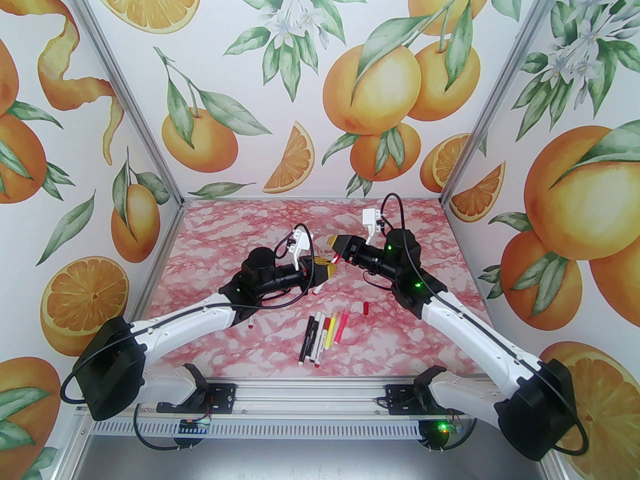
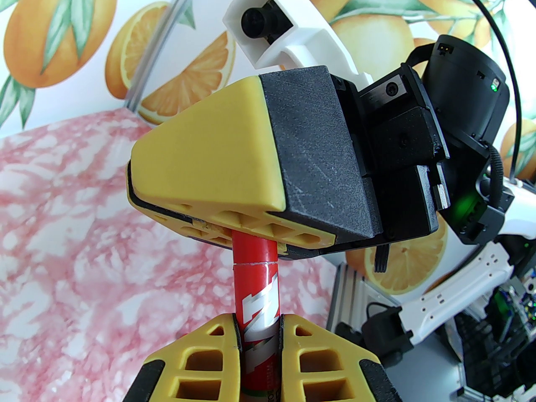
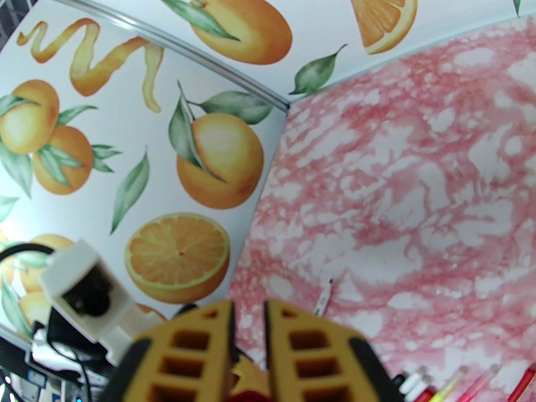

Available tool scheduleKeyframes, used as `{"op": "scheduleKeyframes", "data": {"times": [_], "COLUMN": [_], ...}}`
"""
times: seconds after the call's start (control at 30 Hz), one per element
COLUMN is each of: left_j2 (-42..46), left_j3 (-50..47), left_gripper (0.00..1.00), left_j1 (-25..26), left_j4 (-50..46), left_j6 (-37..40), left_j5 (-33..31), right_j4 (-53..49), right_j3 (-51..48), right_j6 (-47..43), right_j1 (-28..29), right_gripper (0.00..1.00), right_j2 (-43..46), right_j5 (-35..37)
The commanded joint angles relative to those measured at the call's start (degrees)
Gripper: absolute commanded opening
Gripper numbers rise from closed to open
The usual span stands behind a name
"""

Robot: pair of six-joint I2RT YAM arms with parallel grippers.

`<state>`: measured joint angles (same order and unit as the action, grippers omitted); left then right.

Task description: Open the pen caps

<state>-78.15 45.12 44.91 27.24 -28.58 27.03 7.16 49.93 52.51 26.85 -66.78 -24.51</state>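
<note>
Above the middle of the table, a red pen (image 2: 256, 295) is held between both grippers. My left gripper (image 2: 259, 320) is shut on its barrel. My right gripper (image 2: 176, 205) is shut on its red pen cap (image 2: 253, 250), and a thin seam separates cap from barrel. In the top view the left gripper (image 1: 329, 269) and right gripper (image 1: 336, 246) meet tip to tip. A loose red cap (image 1: 366, 308) lies on the table to the right. The right wrist view has my right gripper (image 3: 249, 325) with a bit of the red cap (image 3: 251, 394) low between the fingers.
Several pens (image 1: 322, 335) lie side by side near the front middle of the pink marbled table (image 1: 425, 228). Another pen (image 1: 250, 323) pokes out from under the left arm. One white pen (image 3: 324, 299) lies below the grippers. Printed walls enclose three sides.
</note>
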Motion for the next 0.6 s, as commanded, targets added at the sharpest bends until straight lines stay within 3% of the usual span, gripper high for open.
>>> {"op": "scheduleKeyframes", "data": {"times": [0.0,0.57], "left_j2": [-1.04,-1.65], "left_j3": [-5.72,-6.03], "left_gripper": [0.0,0.0], "left_j1": [3.21,3.24], "left_j4": [-16.86,-16.57], "left_j6": [0.72,0.67], "left_j5": [12.86,13.52], "right_j4": [20.66,22.52], "right_j3": [5.13,5.36], "right_j6": [0.06,1.11], "right_j1": [-7.58,-10.85], "right_gripper": [0.0,0.0], "right_j2": [1.3,1.76], "right_j5": [16.78,16.34]}}
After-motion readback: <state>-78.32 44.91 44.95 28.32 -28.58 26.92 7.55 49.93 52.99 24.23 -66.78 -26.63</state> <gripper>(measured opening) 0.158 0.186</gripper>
